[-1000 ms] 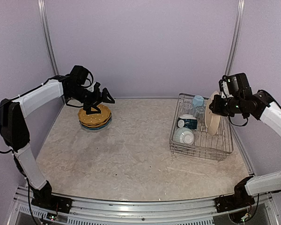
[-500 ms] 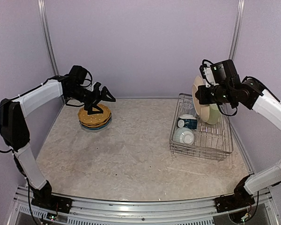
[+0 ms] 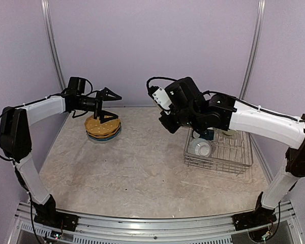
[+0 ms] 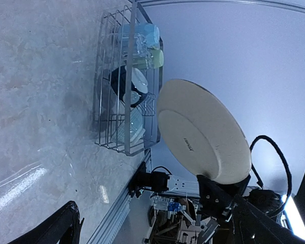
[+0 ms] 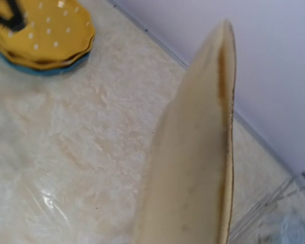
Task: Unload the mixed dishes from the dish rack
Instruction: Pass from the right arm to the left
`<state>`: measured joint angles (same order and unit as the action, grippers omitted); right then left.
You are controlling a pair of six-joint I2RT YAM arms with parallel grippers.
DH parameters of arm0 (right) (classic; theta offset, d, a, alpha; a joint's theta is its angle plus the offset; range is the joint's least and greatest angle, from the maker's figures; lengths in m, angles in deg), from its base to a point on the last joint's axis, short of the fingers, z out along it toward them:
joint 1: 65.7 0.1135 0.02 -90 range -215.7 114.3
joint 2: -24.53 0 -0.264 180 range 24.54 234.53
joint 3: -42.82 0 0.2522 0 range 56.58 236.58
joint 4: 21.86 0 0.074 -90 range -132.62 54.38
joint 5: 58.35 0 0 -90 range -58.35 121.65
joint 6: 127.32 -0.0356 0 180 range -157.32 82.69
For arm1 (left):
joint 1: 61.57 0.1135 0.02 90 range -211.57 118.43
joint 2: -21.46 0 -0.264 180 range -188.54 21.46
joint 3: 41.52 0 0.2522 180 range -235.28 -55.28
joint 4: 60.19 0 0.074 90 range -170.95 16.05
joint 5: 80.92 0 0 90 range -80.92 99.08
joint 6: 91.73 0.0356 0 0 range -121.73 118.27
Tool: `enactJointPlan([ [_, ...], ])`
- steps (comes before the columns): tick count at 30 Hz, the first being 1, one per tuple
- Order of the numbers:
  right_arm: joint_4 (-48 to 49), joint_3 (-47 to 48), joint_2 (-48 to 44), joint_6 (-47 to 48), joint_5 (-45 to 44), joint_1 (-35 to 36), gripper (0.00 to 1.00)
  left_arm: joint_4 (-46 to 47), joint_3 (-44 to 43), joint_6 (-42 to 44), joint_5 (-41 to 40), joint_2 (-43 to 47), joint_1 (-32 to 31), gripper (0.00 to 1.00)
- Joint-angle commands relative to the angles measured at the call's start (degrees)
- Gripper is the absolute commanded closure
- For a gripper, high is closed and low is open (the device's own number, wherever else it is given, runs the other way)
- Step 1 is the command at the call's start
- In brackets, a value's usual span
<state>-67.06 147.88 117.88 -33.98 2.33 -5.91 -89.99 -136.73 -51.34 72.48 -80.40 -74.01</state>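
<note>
At the far left of the tabletop, top view: the left gripper is held high above the stacked plates, jaws spread apart, nothing gripped. The right gripper is extended left of the dish rack, over the tabletop; its jaws are hidden by the arm. Bowls are seen inside the rack.

Left wrist view: a cream plate is held in the air, tilted, clamped at its rim by the right jaws. Mugs are noted at the rack's far end.

Right wrist view: the cream plate is seen edge-on, close to the lens, with the stacked plates beyond at upper left.
</note>
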Motion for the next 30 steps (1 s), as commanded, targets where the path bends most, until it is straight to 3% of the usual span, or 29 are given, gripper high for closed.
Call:
enactJointPlan([
  [1, 8.01, 4.29, 5.28, 12.09, -9.59, 3.86, 1.00, 11.64, 1.26, -7.58, 9.25, -1.95, -1.76, 0.01],
  [10, 10.26, 8.72, 16.11, 21.18, -17.51, 7.92, 1.00, 10.49, 0.89, -8.85, 9.96, -5.30, -5.51, 0.01],
  [14, 10.90, 8.98, 17.88, 22.08, -18.69, 8.06, 1.00, -1.86, -2.77, -1.50, 5.73, -6.51, -7.40, 0.04],
  [17, 11.49, 8.49, 18.30, 22.60, -19.78, 8.17, 1.00, -8.90, -4.92, 3.25, 1.31, -7.26, -8.27, 0.09],
  [30, 14.14, 8.05, 20.88, 25.29, -22.21, 8.81, 1.00, -8.39, -5.08, 2.98, 2.88, -9.38, -11.82, 0.34],
])
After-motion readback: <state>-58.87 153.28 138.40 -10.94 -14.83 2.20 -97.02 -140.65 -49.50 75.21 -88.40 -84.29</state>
